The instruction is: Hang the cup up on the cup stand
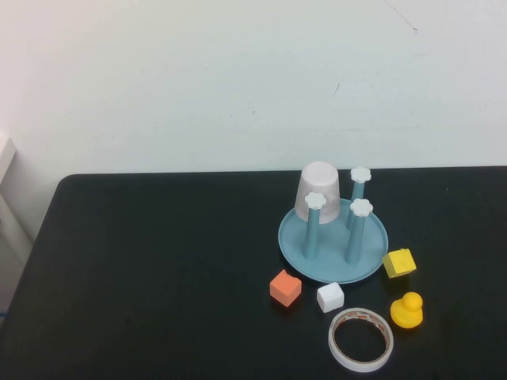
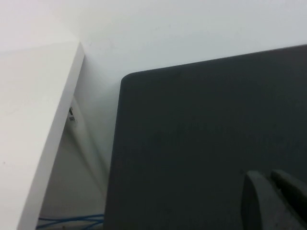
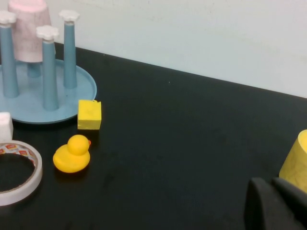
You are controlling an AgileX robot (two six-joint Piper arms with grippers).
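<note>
The pale pink cup (image 1: pixel 318 190) sits upside down over the back-left post of the cup stand (image 1: pixel 333 267), a light-blue dish with blue posts and white flower caps. The right wrist view shows the cup (image 3: pixel 29 28) and the stand (image 3: pixel 29 109) from the side, far from my right gripper (image 3: pixel 271 184), which is shut with nothing in it, well above table height. My left gripper (image 2: pixel 270 178) is also shut and empty, facing the table's far left corner from a distance. Neither arm appears in the high view.
In front of the stand lie an orange cube (image 1: pixel 285 287), a white cube (image 1: pixel 330 297), a yellow cube (image 1: pixel 398 263), a yellow duck (image 1: pixel 406 309) and a white tape ring (image 1: pixel 360 339). A yellow object (image 3: pixel 297 163) stands beside my right gripper. A white shelf (image 2: pixel 33 120) flanks the table's left edge.
</note>
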